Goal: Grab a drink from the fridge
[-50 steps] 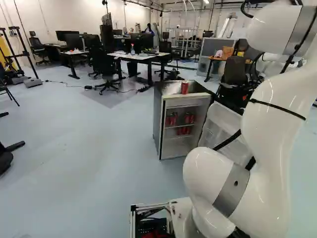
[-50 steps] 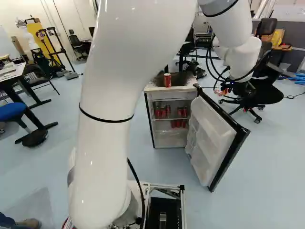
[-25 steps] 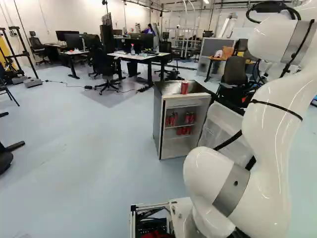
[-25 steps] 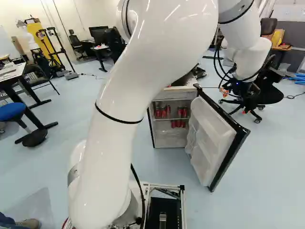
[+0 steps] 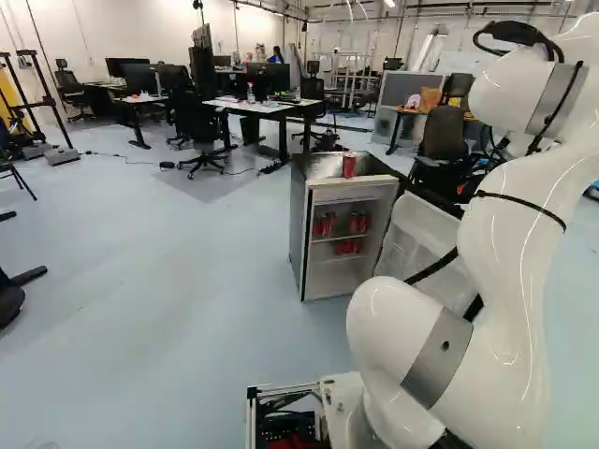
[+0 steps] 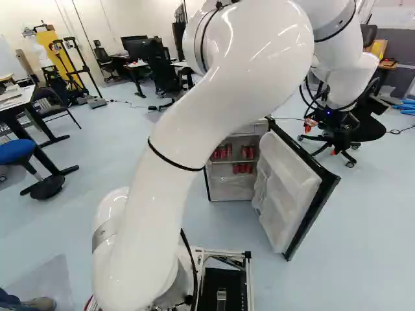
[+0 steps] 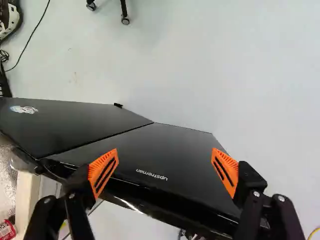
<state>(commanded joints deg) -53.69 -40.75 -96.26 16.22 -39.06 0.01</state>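
White arm (image 5: 515, 253) rises from its joint at the foot of both base views, metal frame (image 6: 224, 254) just beside it. Arm bends over toward the R side, passing in front of part of the fridge in the R base view. Gripper (image 6: 329, 123) hangs at the arm's far end, near the upper R of that view. State per wrist view: released, two fingers spread wide, orange pads (image 7: 103, 172) facing each other across the gap. Black outer face of fridge door (image 7: 165, 155) lies under & ahead of fingers; contact w/ it: can't tell. Door stands wide open on the fridge's R side, pale shelved inner side showing in R base view. Small fridge (image 5: 298, 234) upright on floor, front open. Drinks = red cans: upper-shelf cans (image 6: 222, 153) in 2 groups, L & R; lower-shelf cans (image 6: 242, 168) below, twd R. One more, single can (image 5: 349, 165), upright on fridge top. Farther out, L side of R base view: blue stool (image 6: 16, 151) next to table (image 6: 19, 103). Behind fridge, L base view: dark office chair (image 5: 444, 140), long desk (image 5: 257, 108) w/ monitors, then grey partition (image 5: 398, 94) near back wall.
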